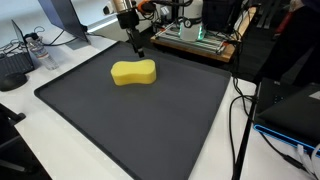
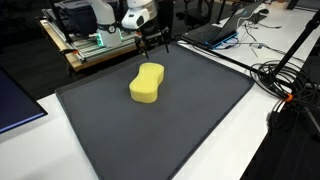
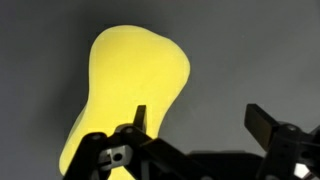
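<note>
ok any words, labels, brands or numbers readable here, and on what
None can be read. The yellow sponge and the dark mat bear no print, and the tool shows no label in the wrist view. Any marks on the bench electronics in the background are too small and blurred to read.
</note>
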Action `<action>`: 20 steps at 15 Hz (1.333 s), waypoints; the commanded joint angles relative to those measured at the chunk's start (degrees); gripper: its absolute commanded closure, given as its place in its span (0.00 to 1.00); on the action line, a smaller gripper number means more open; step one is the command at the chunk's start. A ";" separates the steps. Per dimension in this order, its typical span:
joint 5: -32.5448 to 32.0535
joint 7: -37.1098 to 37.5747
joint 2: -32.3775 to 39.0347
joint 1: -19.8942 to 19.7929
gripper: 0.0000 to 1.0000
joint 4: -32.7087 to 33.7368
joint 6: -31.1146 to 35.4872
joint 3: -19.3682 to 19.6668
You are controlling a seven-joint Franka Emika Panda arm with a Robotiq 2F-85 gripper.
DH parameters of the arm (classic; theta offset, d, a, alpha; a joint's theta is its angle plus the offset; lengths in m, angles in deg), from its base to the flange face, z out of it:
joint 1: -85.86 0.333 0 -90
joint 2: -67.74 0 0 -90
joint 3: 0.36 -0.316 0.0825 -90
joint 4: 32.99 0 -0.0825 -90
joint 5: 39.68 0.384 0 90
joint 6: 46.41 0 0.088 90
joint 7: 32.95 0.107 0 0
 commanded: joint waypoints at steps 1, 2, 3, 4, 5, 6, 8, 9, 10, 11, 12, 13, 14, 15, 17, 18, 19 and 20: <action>-15.41 15.86 -2.36 3.51 0.00 -2.31 3.32 -0.90; -20.19 19.87 -2.05 7.35 0.00 -1.72 2.43 0.77; -25.20 23.72 -1.54 9.36 0.00 -0.63 1.06 1.66; -29.96 27.06 -1.35 9.40 0.00 1.03 -1.86 0.21; -34.74 30.90 -0.91 10.63 0.00 2.28 -3.76 0.10; -38.41 33.21 -0.45 10.02 0.00 3.83 -6.41 -2.02; -42.23 35.05 0.58 11.17 0.00 6.64 -11.48 -3.86; -42.78 34.56 1.21 11.52 0.00 7.98 -13.90 -4.88; -43.79 34.69 1.94 11.91 0.00 9.25 -15.87 -5.72; -44.93 35.08 2.84 12.32 0.00 10.56 -17.80 -6.40; -45.13 34.20 3.95 12.68 0.00 11.90 -19.51 -7.11; -45.68 34.29 5.07 13.09 0.00 13.09 -20.89 -7.57; -47.65 35.92 6.41 13.76 0.00 14.36 -22.16 -7.74; -49.91 38.03 7.91 14.58 0.00 15.68 -23.64 -7.75; -53.23 40.41 10.58 16.18 0.00 17.63 -24.81 -7.81; -55.56 42.32 11.85 17.15 0.00 18.36 -24.27 -7.61; -58.88 45.85 12.89 18.23 0.00 18.84 -23.03 -6.97; -61.82 50.66 13.57 19.16 0.00 19.11 -22.28 -6.22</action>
